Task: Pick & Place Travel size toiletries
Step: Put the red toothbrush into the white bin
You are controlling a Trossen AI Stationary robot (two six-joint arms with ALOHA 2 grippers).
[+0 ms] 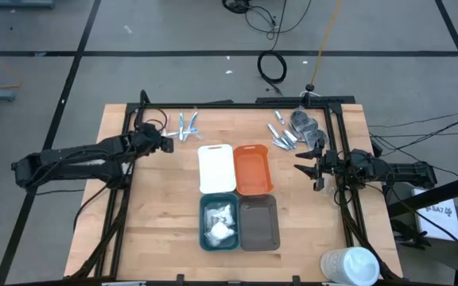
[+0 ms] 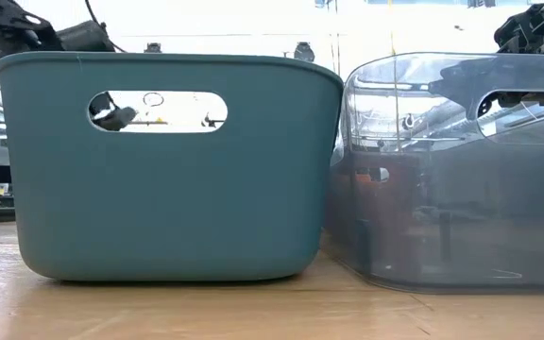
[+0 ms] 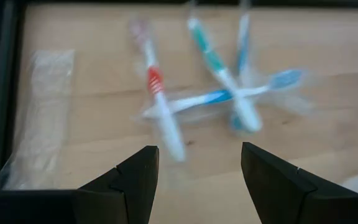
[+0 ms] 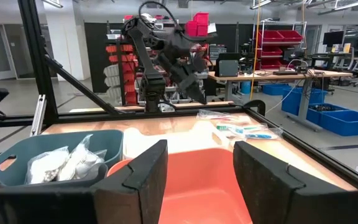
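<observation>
Four trays [image 1: 252, 170]; four wrapped toothbrushes [image 3: 219, 96].

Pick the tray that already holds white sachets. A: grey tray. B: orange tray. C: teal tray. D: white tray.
C: in the high view the white sachets lie inside the teal tray, while the white tray, orange tray and grey tray show only bare floors.

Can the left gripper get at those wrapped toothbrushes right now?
Probably yes. The left gripper is open, with the wrapped toothbrushes lying on bare wood just ahead of it and nothing between.
</observation>
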